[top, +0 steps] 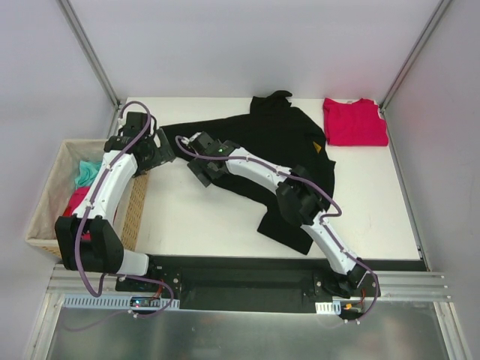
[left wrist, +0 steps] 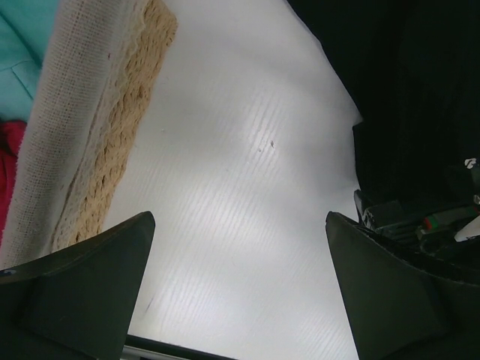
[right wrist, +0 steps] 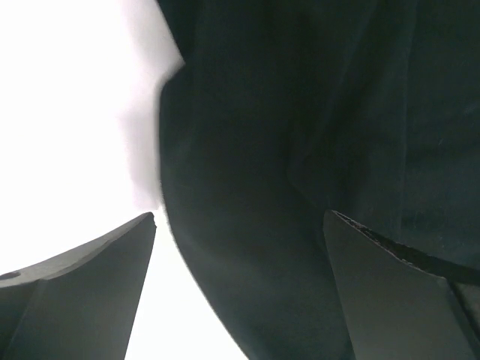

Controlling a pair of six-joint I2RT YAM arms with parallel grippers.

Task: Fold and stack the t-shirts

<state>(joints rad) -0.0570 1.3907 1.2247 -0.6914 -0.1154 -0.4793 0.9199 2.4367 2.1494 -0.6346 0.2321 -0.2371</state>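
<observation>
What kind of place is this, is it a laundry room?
Probably a robot lab booth, not a home. A left arm and right arm are bolted by a white table, plain white panels wall it in, and a black t-shirt, red t-shirt and basket are laid out.

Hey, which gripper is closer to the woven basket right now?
Left. The left gripper hangs open over bare table just beside the basket; the right gripper is farther away, open over the black t-shirt.
</observation>
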